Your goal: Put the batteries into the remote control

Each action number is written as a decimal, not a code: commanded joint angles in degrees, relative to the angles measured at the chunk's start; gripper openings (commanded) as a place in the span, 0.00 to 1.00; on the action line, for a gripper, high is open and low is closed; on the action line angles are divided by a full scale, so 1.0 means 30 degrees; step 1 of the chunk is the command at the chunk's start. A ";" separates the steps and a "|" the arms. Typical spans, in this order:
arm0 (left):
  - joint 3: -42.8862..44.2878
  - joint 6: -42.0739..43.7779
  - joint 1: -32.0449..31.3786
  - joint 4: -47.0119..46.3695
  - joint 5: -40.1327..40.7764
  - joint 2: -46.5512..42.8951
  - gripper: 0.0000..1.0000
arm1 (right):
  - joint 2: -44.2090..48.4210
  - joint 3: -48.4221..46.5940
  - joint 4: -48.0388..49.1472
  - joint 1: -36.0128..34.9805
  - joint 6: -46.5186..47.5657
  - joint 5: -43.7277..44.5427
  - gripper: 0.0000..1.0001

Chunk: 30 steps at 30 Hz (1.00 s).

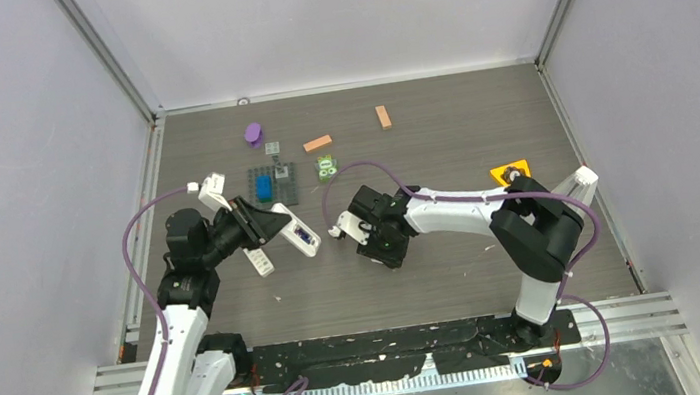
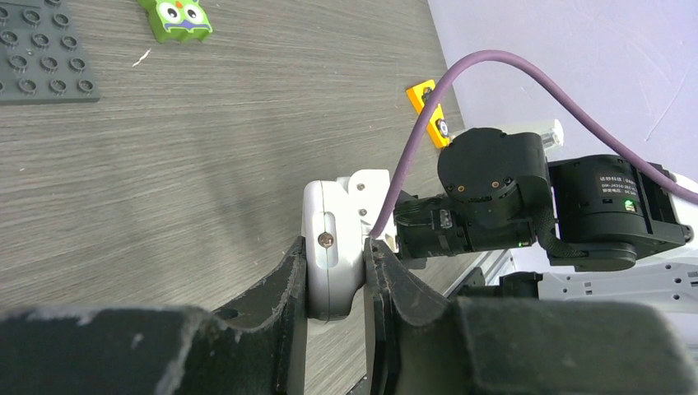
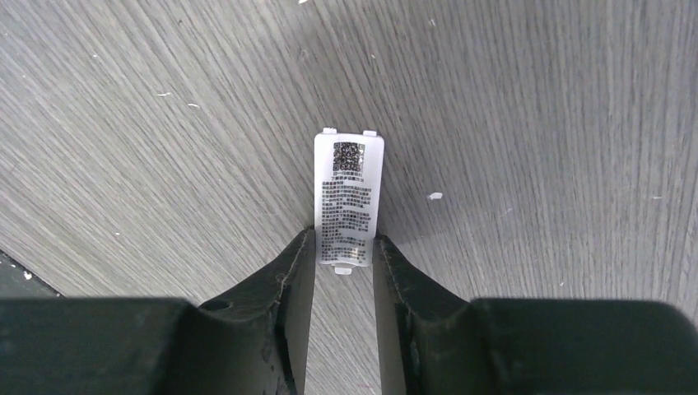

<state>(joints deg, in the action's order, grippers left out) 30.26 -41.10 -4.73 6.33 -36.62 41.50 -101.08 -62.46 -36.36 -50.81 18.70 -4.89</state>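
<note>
White plastic remote control [image 1: 298, 236] sits clamped edge-on in the left gripper [image 2: 336, 276], over the grey wood-grain table [image 1: 440, 146] left of centre, while the right gripper [image 3: 346, 251] nearby pinches a small white battery cover with a printed label [image 3: 349, 185] by its end.

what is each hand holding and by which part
Left hand clamps the white remote across its sides; right hand pinches the labelled battery cover by its near end.

a lab test cell: white panel walls [image 1: 324, 19], aluminium frame [image 1: 107, 54], wood-grain table [image 1: 450, 145].
</note>
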 commanded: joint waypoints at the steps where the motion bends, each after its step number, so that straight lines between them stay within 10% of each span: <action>1: 0.0575 -0.0180 0.0134 -0.0812 -0.0597 -0.0081 0.00 | 0.0237 0.0361 -0.0060 -0.0093 -0.0811 0.1486 0.29; 15: 0.0351 -0.0852 0.0105 -0.3471 -0.2090 -0.0586 0.00 | 0.7852 -0.0014 0.4916 -0.2052 -0.5576 0.0977 0.18; 30: 0.0760 0.0454 -0.0398 -0.2658 -0.2330 -0.1531 0.00 | 0.6203 -0.4768 0.3982 -0.4972 -0.8138 0.3730 0.21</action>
<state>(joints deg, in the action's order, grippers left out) 30.24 -41.69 -5.39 -0.51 -41.82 37.69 -80.64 -71.99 -24.49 -64.93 -4.34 2.81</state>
